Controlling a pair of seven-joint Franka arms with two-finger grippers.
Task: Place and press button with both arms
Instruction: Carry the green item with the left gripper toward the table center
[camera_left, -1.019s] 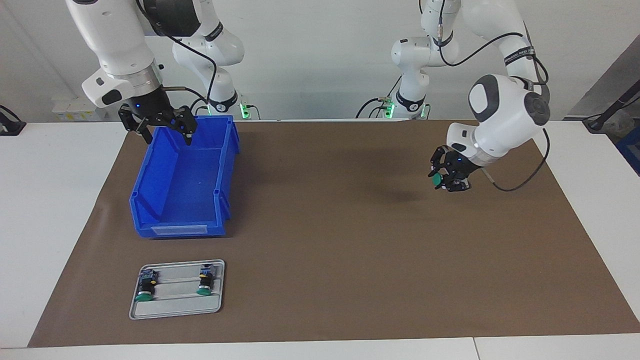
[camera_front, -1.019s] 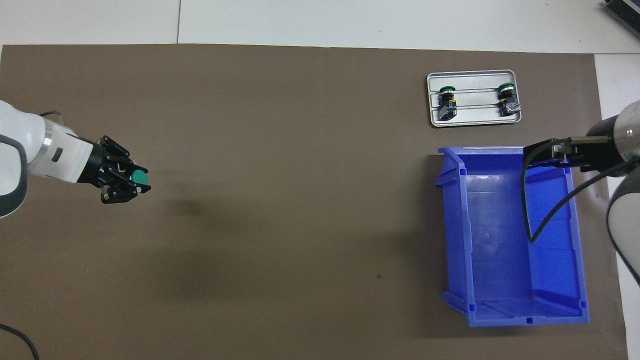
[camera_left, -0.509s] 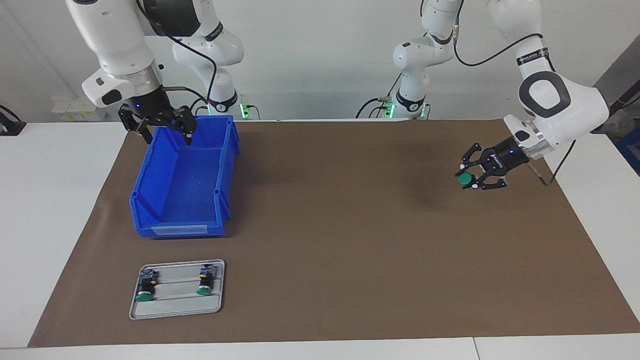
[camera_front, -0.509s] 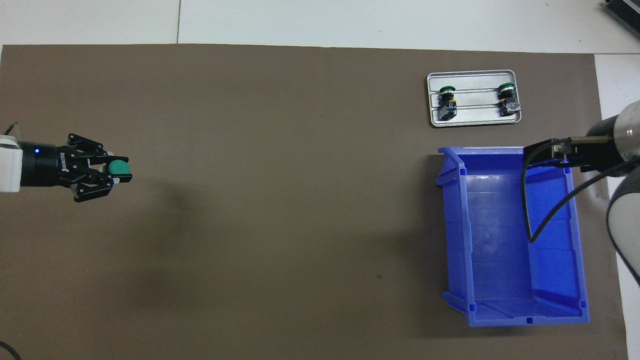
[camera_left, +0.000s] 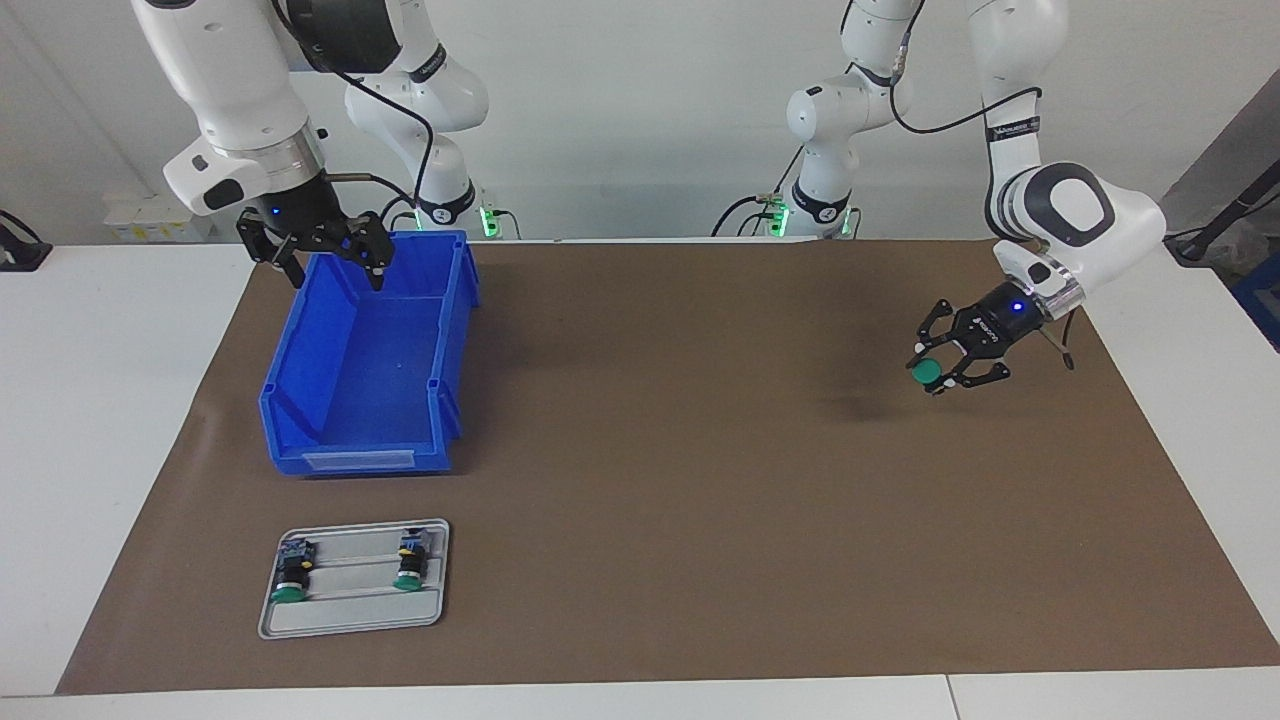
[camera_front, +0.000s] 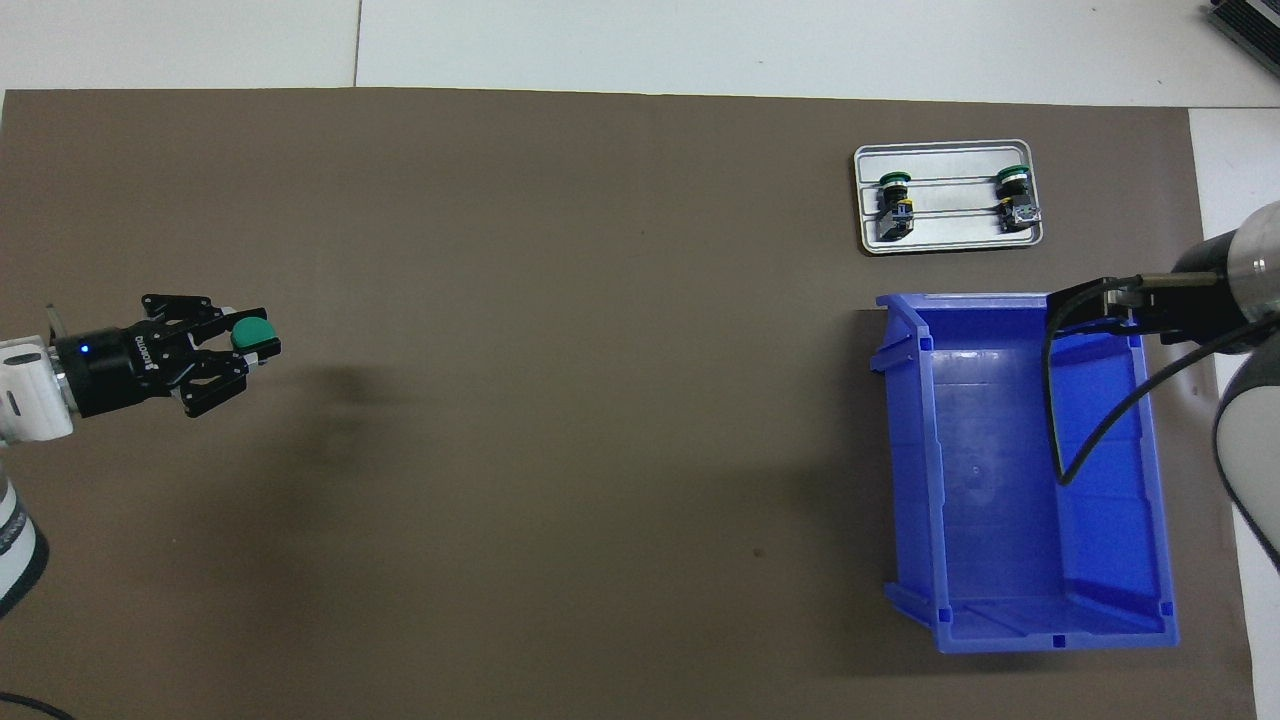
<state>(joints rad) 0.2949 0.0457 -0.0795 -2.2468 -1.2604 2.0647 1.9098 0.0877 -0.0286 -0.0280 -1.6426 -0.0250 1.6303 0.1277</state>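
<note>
We start at the left tool (camera_left: 945, 366), black and two-fingered, clamped on the small push-button with the round green cap (camera_left: 928, 372). It hangs in the air over the brown mat (camera_left: 700, 470) at the left arm's end of the bench (camera_left: 60, 420), cap pointing toward the middle of the mat. In the facing view that is about three o'clock from the mat's centre; in the overhead view, about nine o'clock.

Over the last second the left wrist has swung round and the tool has shifted a little sideways over the mat, with no change in its grip. We judge that the button is being lined up to be set down, so placing comes next and pressing is not yet begun.

The right tool (camera_left: 318, 255) waits with its fingers spread wide and empty over the rim of the open blue plastic bin (camera_left: 370, 440) nearest the robots, unmoved.

Two more green-capped buttons (camera_left: 288, 578) lie on the grey metal tray (camera_left: 350, 618), at about seven o'clock in the facing view.

The held button's body is hidden inside the fingers, and the overhead view cuts off the right tool's tips.
</note>
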